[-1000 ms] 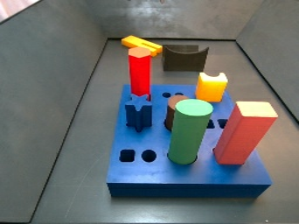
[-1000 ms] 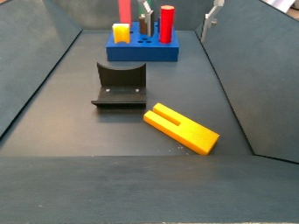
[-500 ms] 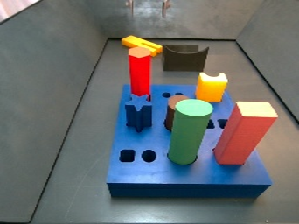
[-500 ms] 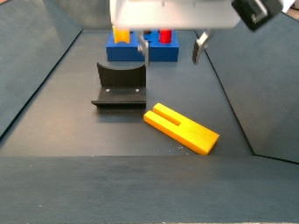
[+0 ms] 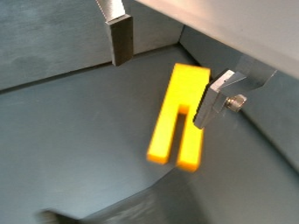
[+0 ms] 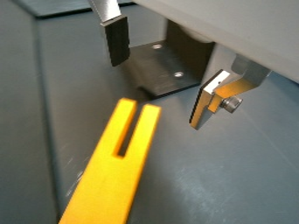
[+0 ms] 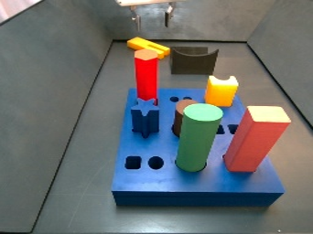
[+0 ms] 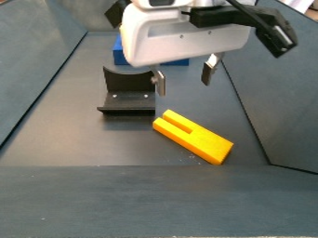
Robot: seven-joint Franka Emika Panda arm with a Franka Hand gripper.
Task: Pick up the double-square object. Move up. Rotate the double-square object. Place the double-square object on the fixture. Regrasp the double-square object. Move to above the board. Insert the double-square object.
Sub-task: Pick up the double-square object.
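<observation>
The double-square object (image 8: 192,136) is a long yellow-orange prism with a slot along it, lying flat on the dark floor; it also shows far back in a side view (image 7: 146,45) and in both wrist views (image 5: 177,114) (image 6: 111,162). My gripper (image 8: 183,79) hangs open above the prism's slotted end, touching nothing. Its fingers (image 5: 121,39) have nothing between them. In a wrist view the gripper (image 6: 156,92) is in front of the fixture's base plate (image 6: 158,70). The blue board (image 7: 159,187) stands in front in a side view.
The board carries a red hexagonal peg (image 7: 146,73), a green cylinder (image 7: 199,137), a salmon block (image 7: 257,137), a short yellow peg (image 7: 221,90), a blue star (image 7: 145,117) and a brown cylinder (image 7: 184,114). Grey walls slope up on both sides of the floor.
The gripper has come down to a spot above the prism's slotted end. The prism, fixture and board have not moved.
</observation>
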